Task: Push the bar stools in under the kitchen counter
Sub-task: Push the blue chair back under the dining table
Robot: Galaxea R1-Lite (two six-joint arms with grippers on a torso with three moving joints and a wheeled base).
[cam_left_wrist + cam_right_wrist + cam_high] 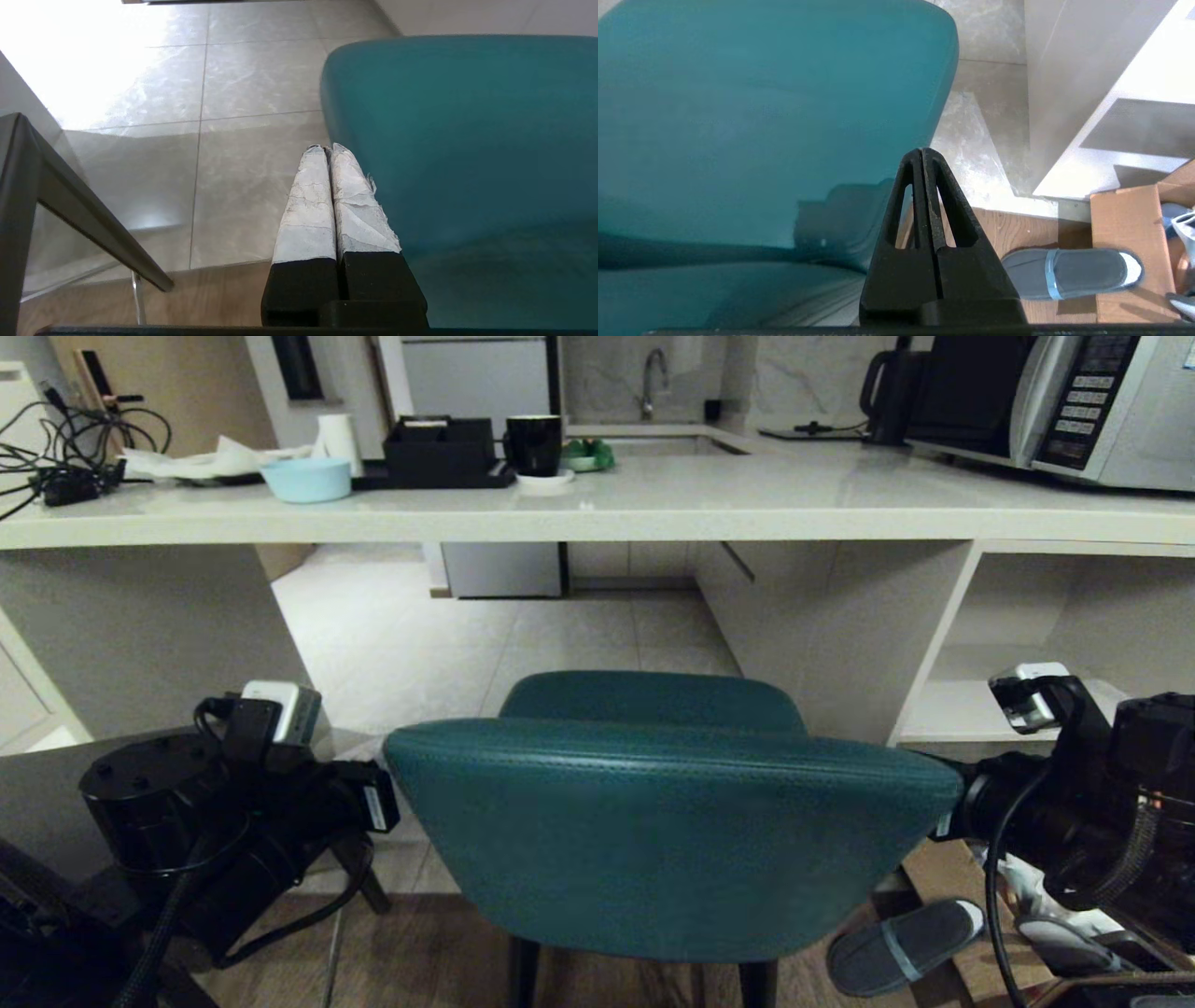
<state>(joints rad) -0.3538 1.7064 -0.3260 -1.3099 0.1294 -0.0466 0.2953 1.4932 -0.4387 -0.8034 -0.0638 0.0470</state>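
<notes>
The teal leather bar stool with curved backrest (667,821) stands just short of the pale stone bench (597,513), bracketed by the left gripper (327,149) and right gripper (922,151), both pressed together and empty; the push runs straight ahead into the opening.

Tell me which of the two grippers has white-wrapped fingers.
The left gripper, closed beside the teal leather bar stool, has fingers wrapped in white; the right gripper has bare black ones.

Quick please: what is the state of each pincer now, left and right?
Left pincer: closed, holding nothing, beside the teal stool.
Right pincer: closed, holding nothing, at the stool's other side.
</notes>
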